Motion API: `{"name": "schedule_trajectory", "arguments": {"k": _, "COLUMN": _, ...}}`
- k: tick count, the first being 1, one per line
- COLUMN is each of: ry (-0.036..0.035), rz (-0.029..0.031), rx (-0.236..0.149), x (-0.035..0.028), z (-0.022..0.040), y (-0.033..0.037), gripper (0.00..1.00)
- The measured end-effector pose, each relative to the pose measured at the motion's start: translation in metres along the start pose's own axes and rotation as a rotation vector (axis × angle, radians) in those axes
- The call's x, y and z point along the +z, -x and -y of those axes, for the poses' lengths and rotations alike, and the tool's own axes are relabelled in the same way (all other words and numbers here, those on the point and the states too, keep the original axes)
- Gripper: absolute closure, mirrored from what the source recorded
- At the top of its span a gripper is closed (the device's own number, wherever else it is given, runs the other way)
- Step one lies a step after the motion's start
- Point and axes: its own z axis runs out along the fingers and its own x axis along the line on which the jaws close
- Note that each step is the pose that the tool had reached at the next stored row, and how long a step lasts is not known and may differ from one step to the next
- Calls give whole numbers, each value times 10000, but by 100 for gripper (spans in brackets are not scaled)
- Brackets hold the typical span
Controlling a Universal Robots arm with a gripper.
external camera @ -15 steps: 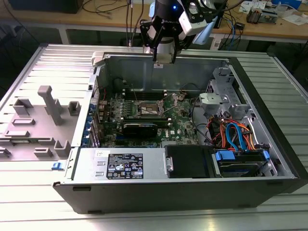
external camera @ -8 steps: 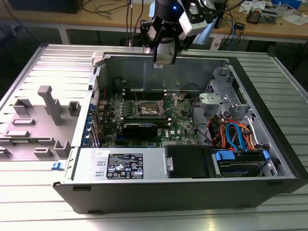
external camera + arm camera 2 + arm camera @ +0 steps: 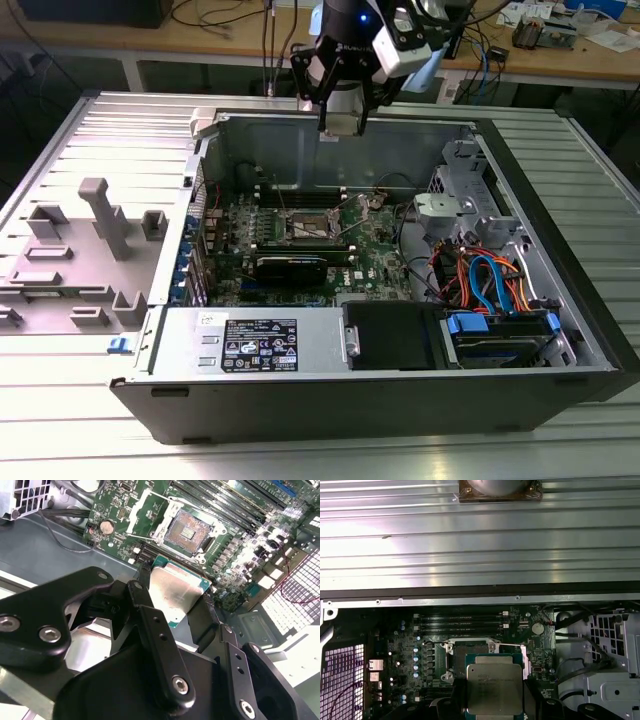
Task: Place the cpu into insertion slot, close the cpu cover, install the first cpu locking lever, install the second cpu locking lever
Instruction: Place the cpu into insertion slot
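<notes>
Silver-grey cpu [image 3: 175, 592] clamped between the black jaws; insertion slot [image 3: 187, 530] lies uncovered; the cpu's print is illegible.

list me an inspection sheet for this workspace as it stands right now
surface: ribbed metal table, with an open computer case lying on it.
job's things: chip held in the air above the board; socket open and empty; cover flipped back beside the socket.
clutter: grey moulded panel on the table at the exterior view's left; long black card inside the case.
end effector: shut on the chip.
cables: orange, blue and black cable bundle inside the case at the exterior view's right.
surroundings: wooden workbench behind the table, with loose wires on it.
</notes>
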Motion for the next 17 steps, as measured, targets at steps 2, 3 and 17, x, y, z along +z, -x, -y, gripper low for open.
{"name": "schedule_trajectory", "arguments": {"k": 2, "ry": -1, "rz": -1, "rx": 0, "x": -1, "z": 5, "y": 0, "gripper": 46}}
{"name": "schedule_trajectory", "arguments": {"k": 3, "ry": -2, "rz": -1, "rx": 0, "x": -1, "z": 8, "y": 0, "gripper": 46}}
{"name": "schedule_trajectory", "arguments": {"k": 17, "ry": 3, "rz": 16, "rx": 299, "x": 1, "z": 19, "y": 1, "gripper": 46}}
